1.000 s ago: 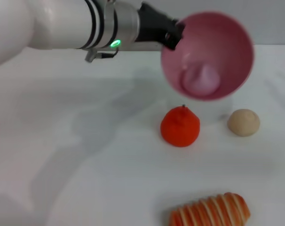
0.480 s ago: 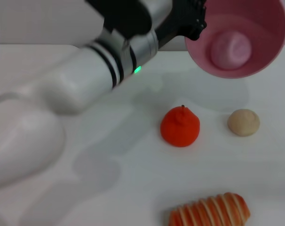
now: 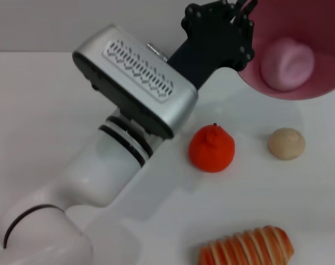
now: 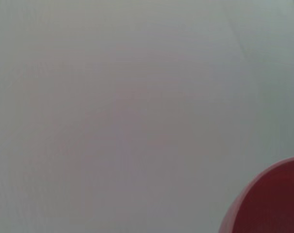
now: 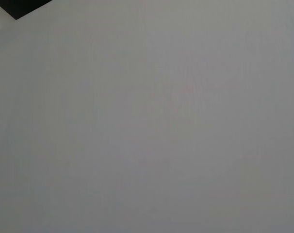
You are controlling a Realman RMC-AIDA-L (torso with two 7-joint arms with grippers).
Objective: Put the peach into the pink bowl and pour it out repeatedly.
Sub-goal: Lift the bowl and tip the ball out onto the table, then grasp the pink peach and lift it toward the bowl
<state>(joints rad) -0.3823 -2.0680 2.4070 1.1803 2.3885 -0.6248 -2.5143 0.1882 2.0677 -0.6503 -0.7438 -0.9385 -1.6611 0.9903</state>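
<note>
Here the left claw (image 3: 242, 33) is clamping the rim of the pink bowl (image 3: 317, 83) at the upper right of the frame, holding it tilted above the counter (image 3: 46, 110) so the peach (image 3: 287, 63) is resting inside, presumably ready for pouring. The right claw is not showing.
</note>
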